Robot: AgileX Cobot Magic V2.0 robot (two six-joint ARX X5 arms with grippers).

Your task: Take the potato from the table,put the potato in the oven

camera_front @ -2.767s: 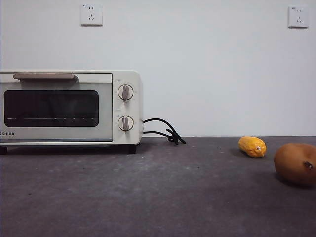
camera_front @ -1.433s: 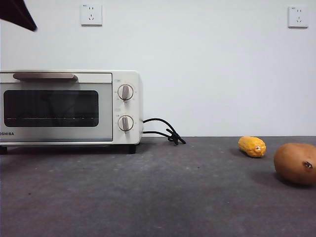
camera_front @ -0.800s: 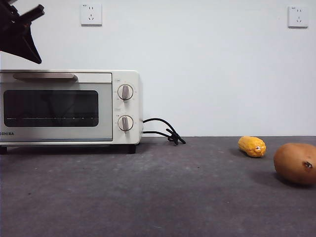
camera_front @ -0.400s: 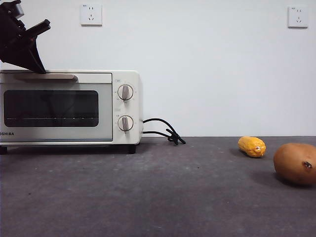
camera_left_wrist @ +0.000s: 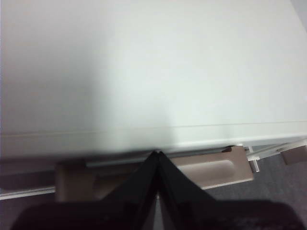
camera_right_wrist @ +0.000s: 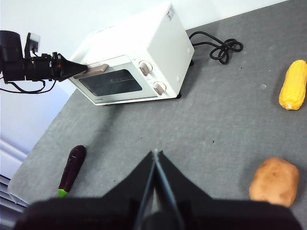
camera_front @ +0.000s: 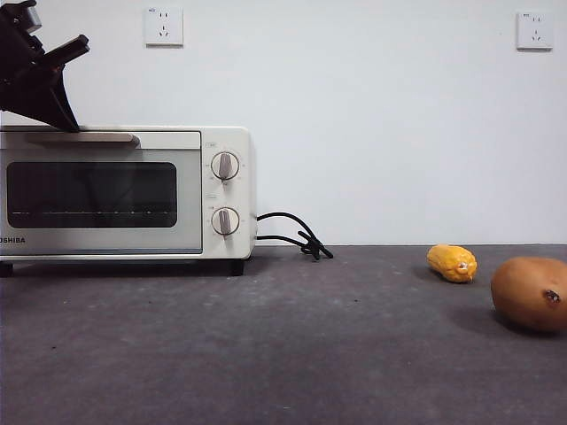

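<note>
Lying on the table (camera_front: 283,354) at the far right of my front view, the potato (camera_front: 530,293) rests on its side, its long axis roughly level and running across the view, the end with the small dark spot toward the right. In my right wrist view its long axis runs slightly aslant, and it (camera_right_wrist: 274,182) sits well apart from the oven (camera_right_wrist: 139,57), with the corn (camera_right_wrist: 293,85) beyond it, nearer the wall. Nothing touches the potato.

My left gripper (camera_front: 64,122) comes in from the upper left corner of the front view, slanting down, its black tip at the middle of the handle (camera_front: 80,137) on the oven's (camera_front: 124,190) door. From the left wrist I see the jaws pressed together to a single point (camera_left_wrist: 157,158) right at the handle (camera_left_wrist: 206,168), just under the oven's (camera_left_wrist: 153,72) white top; they grip nothing that I can see. The door is shut.

My right gripper (camera_right_wrist: 156,160) hangs above the bare table (camera_right_wrist: 211,124), jaws closed and empty, pointing toward the oven, with the potato off to one side. An eggplant (camera_right_wrist: 72,165) lies near the table's edge on the other side. The cord (camera_front: 297,237) curls beside the oven.
</note>
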